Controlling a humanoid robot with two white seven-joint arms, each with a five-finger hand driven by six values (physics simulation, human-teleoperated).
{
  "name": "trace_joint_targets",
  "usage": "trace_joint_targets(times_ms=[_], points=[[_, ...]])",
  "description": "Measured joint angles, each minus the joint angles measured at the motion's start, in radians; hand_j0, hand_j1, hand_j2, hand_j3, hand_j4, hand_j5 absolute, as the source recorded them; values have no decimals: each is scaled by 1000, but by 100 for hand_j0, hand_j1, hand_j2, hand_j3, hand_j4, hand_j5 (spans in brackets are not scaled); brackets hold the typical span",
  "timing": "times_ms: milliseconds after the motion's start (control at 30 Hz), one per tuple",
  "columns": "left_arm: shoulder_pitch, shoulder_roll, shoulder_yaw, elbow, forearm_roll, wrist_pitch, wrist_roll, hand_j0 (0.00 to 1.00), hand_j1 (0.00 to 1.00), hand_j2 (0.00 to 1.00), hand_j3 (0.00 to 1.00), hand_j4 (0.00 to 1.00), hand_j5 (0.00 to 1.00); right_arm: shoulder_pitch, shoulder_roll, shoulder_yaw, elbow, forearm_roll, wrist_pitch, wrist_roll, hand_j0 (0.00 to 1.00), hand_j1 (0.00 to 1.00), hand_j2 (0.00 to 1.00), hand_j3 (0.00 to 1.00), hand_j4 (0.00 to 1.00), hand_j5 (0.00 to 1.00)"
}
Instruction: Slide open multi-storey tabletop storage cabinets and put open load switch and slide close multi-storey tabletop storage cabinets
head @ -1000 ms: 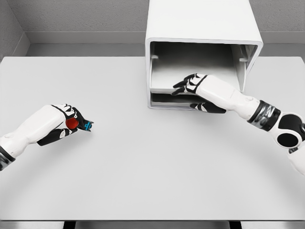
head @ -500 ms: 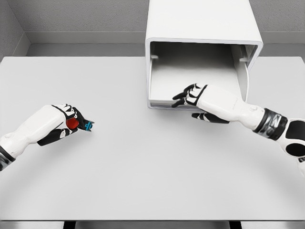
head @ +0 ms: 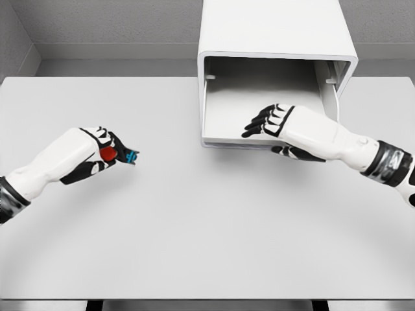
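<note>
The cabinet [head: 275, 71] is standing open, its drawer front at the table [head: 207, 220] edge of the opening. The right hand [head: 275, 123] is hovering fingers-extended over the drawer lip, having let go of it. The left hand [head: 97, 155] is grasping the switch [head: 120, 155] above the table, well left of the cabinet. The switch's long axis is lying roughly left-right, blue end pointing toward the cabinet. Judged remaining: insertion and closing.
</note>
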Motion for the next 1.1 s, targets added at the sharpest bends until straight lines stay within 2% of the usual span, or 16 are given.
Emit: trace_joint_targets(times_ms=[100, 200, 433, 500, 733, 1100], points=[[-25, -2, -16, 0, 0, 0, 0, 39, 39, 39, 39, 39, 39, 28, -26, -36, -12, -15, 0, 1, 76, 76, 76, 76, 76, 76], [-44, -11, -25, 0, 0, 0, 0, 39, 39, 39, 39, 39, 39, 46, -64, -80, -20, -43, 0, 2, 70, 70, 70, 70, 70, 70], [-100, -16, -34, 0, 1, 0, 0, 39, 39, 39, 39, 39, 39, 64, -113, -154, -24, -95, 0, 2, 70, 70, 70, 70, 70, 70], [-103, -16, -35, 0, 1, 0, 0, 39, 39, 39, 39, 39, 39, 77, -123, -165, -23, -105, 0, 2, 70, 70, 70, 70, 70, 70], [-170, -25, -73, 0, 1, 0, 0, 39, 39, 39, 39, 39, 39, 123, -150, -219, -15, -125, 0, 1, 70, 70, 70, 70, 70, 70], [-219, -72, -100, 0, 0, 0, 0, 38, 38, 38, 38, 38, 38, 147, -172, -271, 23, -131, 0, 0, 71, 71, 71, 71, 71, 71]])
